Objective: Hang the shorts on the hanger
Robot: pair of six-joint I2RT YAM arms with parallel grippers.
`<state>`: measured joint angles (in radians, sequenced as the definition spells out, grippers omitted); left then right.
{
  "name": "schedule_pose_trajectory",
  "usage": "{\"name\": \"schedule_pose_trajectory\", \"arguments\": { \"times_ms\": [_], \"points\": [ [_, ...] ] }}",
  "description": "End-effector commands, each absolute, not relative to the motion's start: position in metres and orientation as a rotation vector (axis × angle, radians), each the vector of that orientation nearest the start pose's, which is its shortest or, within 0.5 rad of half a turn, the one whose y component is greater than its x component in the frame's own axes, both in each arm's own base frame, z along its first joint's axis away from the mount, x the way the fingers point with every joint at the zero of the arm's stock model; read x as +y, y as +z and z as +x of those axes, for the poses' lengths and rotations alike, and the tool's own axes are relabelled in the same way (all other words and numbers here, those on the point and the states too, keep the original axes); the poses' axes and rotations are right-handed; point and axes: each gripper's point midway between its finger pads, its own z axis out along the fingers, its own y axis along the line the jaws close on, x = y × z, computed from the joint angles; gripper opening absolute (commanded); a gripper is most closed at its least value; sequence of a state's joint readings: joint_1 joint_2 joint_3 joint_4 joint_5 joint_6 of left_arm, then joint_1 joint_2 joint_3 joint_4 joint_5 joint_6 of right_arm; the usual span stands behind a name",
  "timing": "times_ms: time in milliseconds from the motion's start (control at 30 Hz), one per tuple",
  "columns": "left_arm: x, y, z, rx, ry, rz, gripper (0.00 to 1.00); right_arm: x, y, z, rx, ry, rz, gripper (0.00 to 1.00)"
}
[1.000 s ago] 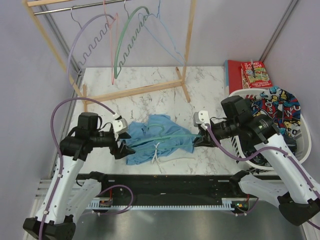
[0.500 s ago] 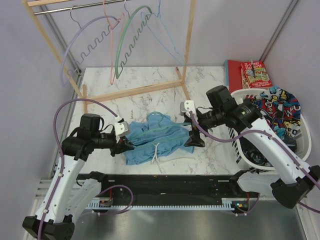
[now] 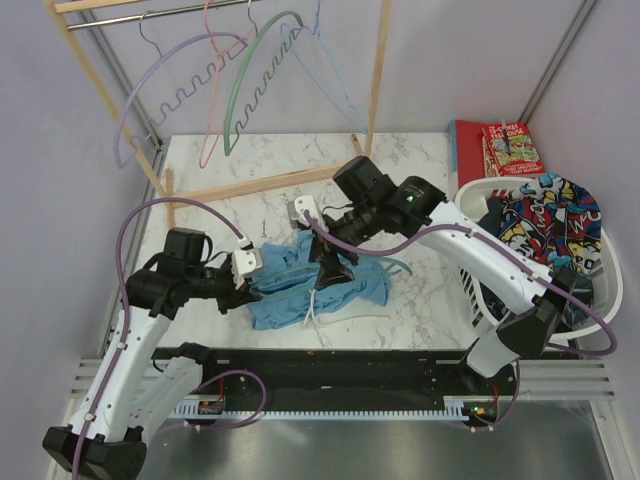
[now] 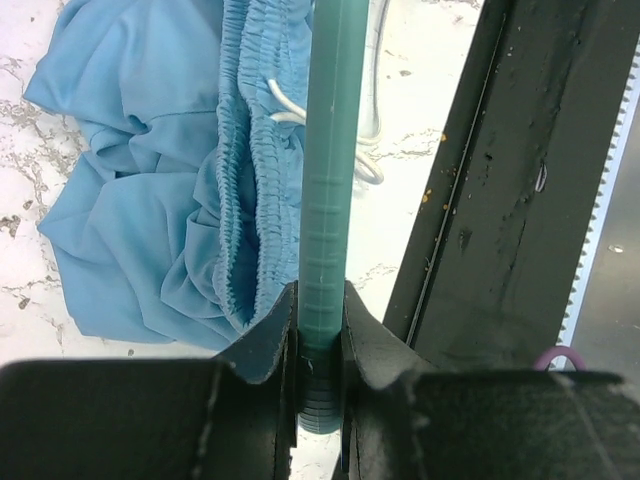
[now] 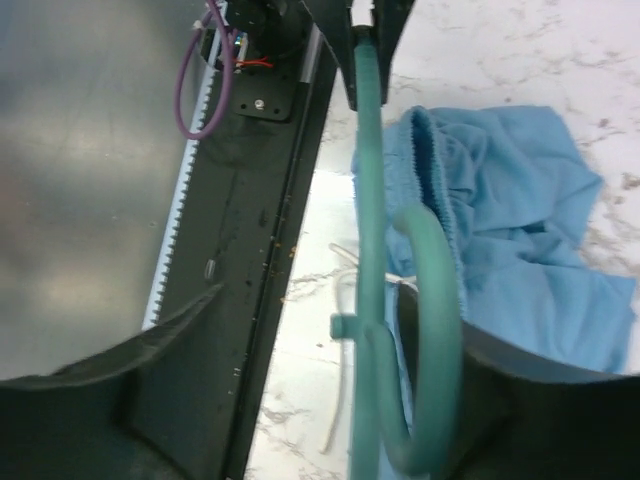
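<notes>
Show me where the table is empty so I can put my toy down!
Bare marble lies between the shorts and the basket, and behind the wooden rack up to the wall. The middle is crowded: shorts, hanger, left gripper, right gripper.

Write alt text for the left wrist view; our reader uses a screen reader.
The left hand grips one end of a teal hanger, whose arm runs up the frame. Sky-blue shorts lie bunched left of it on the marble table, waistband beside it.

Hanger [image 4: 326, 180] end vanishes inside left claw [image 4: 320, 305]; right wrist view crops its hook.
</notes>
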<state>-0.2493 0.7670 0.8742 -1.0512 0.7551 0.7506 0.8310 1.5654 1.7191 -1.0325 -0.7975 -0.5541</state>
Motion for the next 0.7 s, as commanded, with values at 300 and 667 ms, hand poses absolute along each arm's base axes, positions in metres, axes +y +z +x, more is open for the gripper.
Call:
{"name": "schedule_pose_trajectory", "arguments": {
  "times_ms": [300, 667],
  "points": [
    [-0.135, 0.194, 0.144, 1.785, -0.603, 1.398, 0.07, 0.354, 0.273, 0.170, 1.616, 0.957, -1.824, 0.00],
    [-0.132, 0.175, 0.161, 1.829, -0.555, 1.333, 0.68, 0.293, 0.271, 0.187, 1.592, 0.577, -1.912, 0.00]
  ]
}}
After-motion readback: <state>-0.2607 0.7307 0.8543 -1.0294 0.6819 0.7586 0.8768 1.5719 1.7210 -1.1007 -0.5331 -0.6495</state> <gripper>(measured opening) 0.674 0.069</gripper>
